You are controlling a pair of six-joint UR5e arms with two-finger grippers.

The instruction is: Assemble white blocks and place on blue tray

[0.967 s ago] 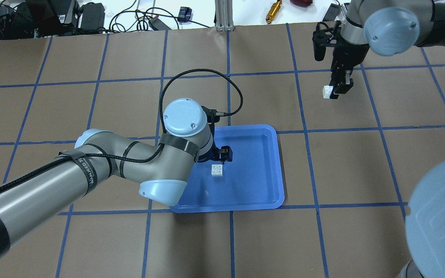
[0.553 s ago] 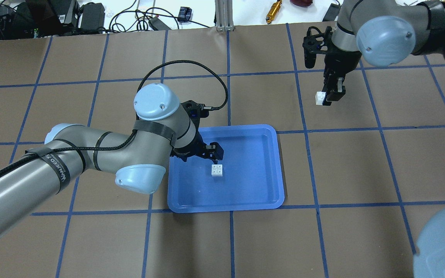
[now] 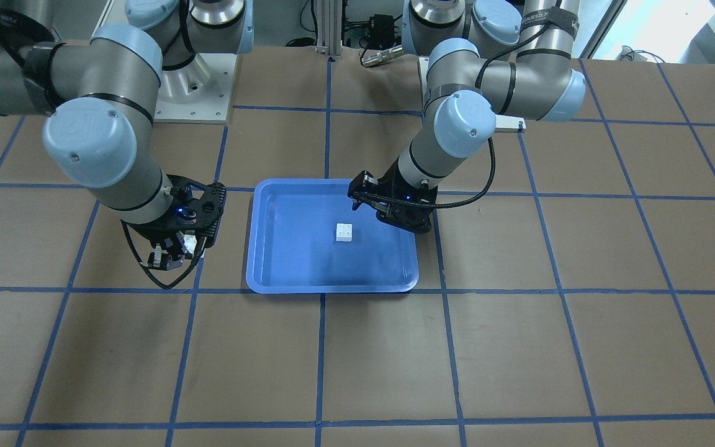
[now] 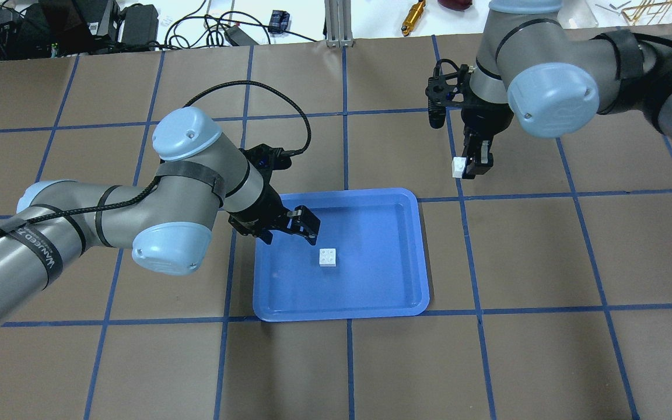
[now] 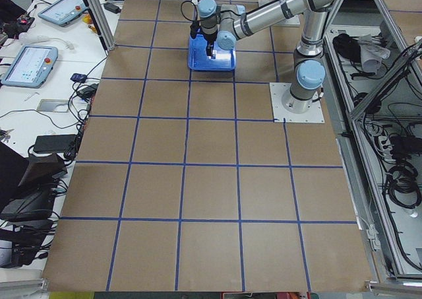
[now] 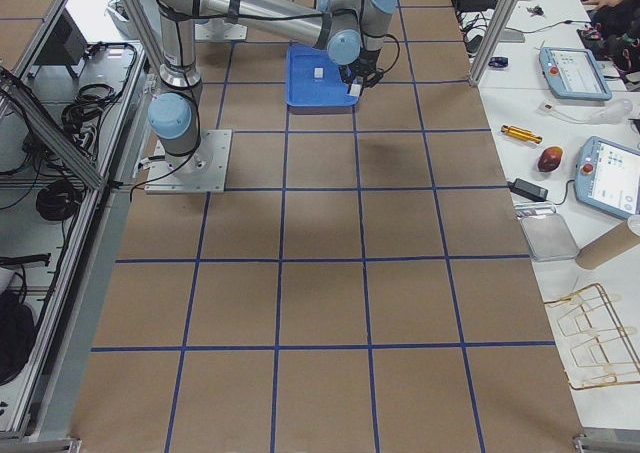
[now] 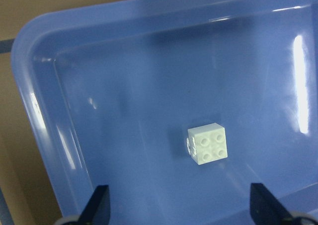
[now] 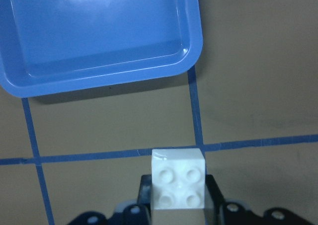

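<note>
a loose white block (image 4: pixel 328 257) sits studs up near the middle of the blue tray (image 4: pixel 406 280), touching nothing but the tray floor. the left gripper (image 4: pixel 307 226) hangs over the tray just beside that block, its fingers (image 7: pixel 98 205) spread wide apart and holding nothing. the right gripper (image 4: pixel 471 165) is off the tray, above the brown-papered table (image 4: pixel 546 245) past the tray's far right corner in the overhead view, jaws clamped on the held white block (image 4: pixel 459 167).

Brown table (image 4: pixel 546 361) gridded with blue tape (image 4: pixel 478 310); white side benches (image 5: pixel 66 41) hold tablets (image 5: pixel 26 65) and black cables (image 4: pixel 175 29).
</note>
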